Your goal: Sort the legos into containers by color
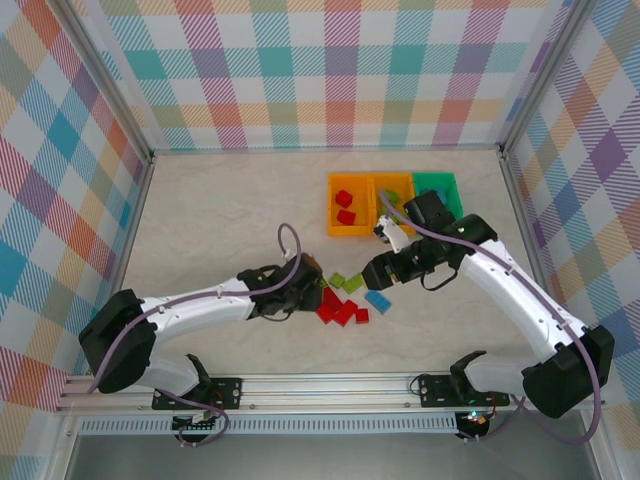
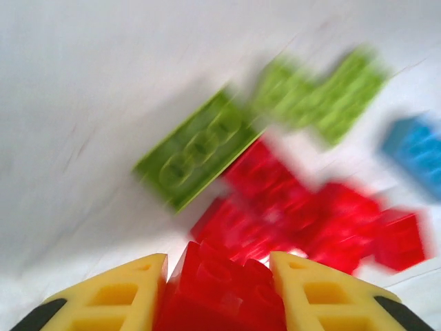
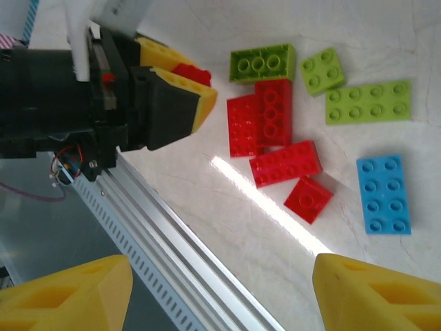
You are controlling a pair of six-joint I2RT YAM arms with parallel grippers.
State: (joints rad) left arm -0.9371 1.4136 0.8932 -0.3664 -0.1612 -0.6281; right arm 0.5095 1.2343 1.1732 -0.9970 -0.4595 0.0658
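The left gripper [image 2: 219, 276] holds a red brick [image 2: 220, 296] tight between its yellow fingers [image 2: 131, 293]. It is low over the table [image 1: 220, 220], just left of the loose pile of bricks.

In the pile, four red bricks [image 3: 274, 110] lie close together, and some touch. Three green bricks [image 3: 367, 102] lie on the far side of them. One blue brick [image 3: 384, 194] lies to the right, a little apart.

The right gripper [image 3: 220, 283] is wide open and holds nothing. It hangs over the right side of the pile.

Three bins sit side by side, far and to the right. The orange bin [image 1: 333, 205] on the left has two red ones [image 1: 344, 198] inside. Next come the second orange bin [image 1: 395, 180] and the green bin [image 1: 437, 185].
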